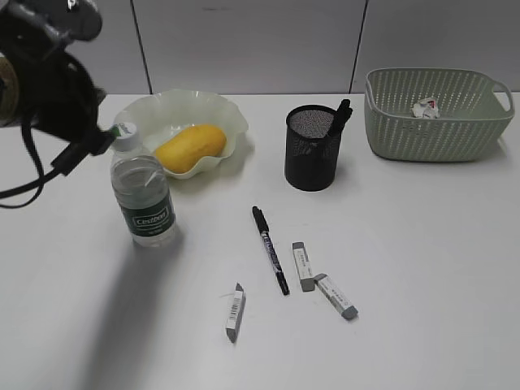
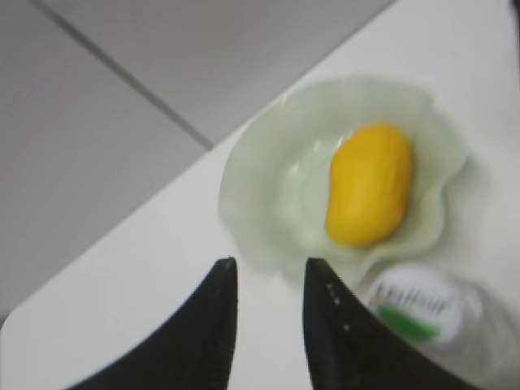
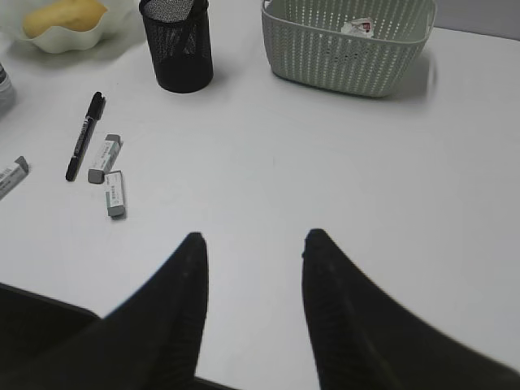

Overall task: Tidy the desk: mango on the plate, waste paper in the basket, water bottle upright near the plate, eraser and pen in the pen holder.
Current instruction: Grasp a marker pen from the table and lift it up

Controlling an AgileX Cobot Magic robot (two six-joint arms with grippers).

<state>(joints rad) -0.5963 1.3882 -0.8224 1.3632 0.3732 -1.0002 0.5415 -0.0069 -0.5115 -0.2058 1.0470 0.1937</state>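
Only one readable text is showing: "Cestbon" in white letters on the dark green label of the water bottle [image 1: 143,199], exterior view. My left wrist camera is catching the green print on the bottle's white cap blurred, unreadable. Pen [image 1: 270,249] barrel and the three erasers [image 1: 303,266] are carrying print, too small to read. Waste paper [image 1: 425,107] print illegible.

We see a smooth, matt white desk [image 1: 422,268] that takes soft shadows. The plate [image 1: 166,110] at its eleven o'clock looks like translucent pale green plastic, faintly glossy, and the mango [image 1: 190,148] on it has smooth, waxy yellow skin. The water bottle [image 1: 143,197] is clear glossy plastic with a printed dark green label. The pen holder [image 1: 313,158] is matt black mesh, seemingly metal. At two o'clock the basket [image 1: 406,122] is matt woven-pattern plastic holding crumpled waste paper [image 1: 425,107].
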